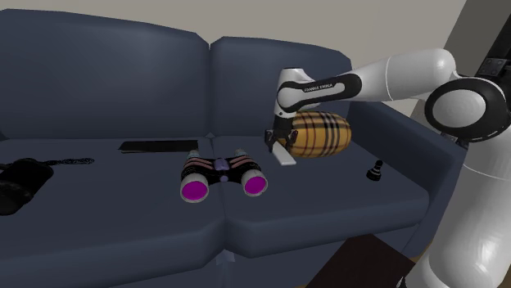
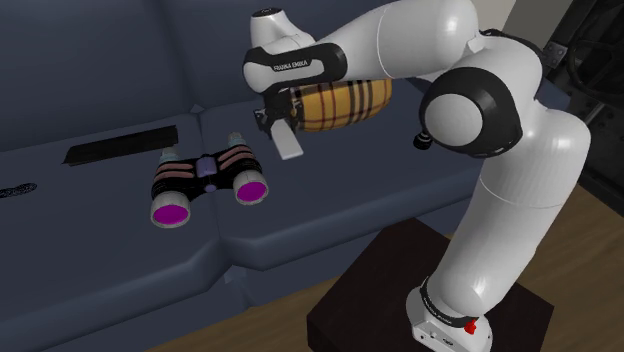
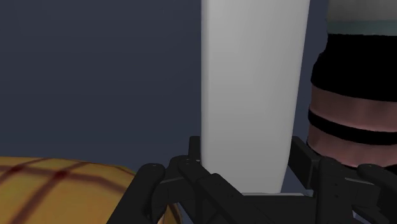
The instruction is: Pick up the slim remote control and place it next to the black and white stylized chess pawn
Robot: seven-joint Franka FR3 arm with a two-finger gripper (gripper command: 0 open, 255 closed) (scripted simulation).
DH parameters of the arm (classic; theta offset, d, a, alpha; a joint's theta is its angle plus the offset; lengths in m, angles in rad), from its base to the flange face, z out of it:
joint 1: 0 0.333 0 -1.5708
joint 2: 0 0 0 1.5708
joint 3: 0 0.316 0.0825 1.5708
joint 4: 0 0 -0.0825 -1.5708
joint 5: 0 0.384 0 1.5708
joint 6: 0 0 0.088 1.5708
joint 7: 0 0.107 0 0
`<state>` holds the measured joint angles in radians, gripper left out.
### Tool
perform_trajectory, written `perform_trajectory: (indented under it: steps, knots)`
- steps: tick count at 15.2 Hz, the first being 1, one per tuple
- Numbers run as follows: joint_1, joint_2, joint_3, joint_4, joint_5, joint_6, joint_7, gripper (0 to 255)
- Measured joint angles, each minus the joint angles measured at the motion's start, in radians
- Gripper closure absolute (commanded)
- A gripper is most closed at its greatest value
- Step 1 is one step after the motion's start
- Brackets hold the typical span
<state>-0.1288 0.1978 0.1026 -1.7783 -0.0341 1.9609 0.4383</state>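
**Q:** Dark blue sofa [image 1: 98, 65] as work surface. How is the arm [image 1: 393, 78] posed?
**A:** It reaches from the stand toward the shoulder view's left, wrist bent downward over the seat, close beside a plaid cushion [image 1: 323, 131].

**Q:** Gripper [image 1: 278, 141] state?
**A:** Fingers clasp a slim white remote [image 1: 286, 155], its free end pointing down between the binoculars [image 1: 223, 173] and the cushion. The chess pawn [image 1: 374, 171] stands well apart.

**Q:** Legible writing?
**A:** "FRANKA EMIKA", on the wrist link.

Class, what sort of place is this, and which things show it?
Probably a living room: a dark blue sofa, a plaid cushion on it, and a white remote control in the jaws.
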Motion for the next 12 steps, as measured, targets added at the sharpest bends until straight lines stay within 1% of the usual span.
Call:
perform_trajectory:
  steps: [10, 12]
  knots:
    - [-0.001, -0.020, 0.000, 0.105, 0.003, -0.124, -0.005, 255]
    - [-0.013, -0.062, -0.007, 0.058, 0.009, -0.120, -0.025, 255]
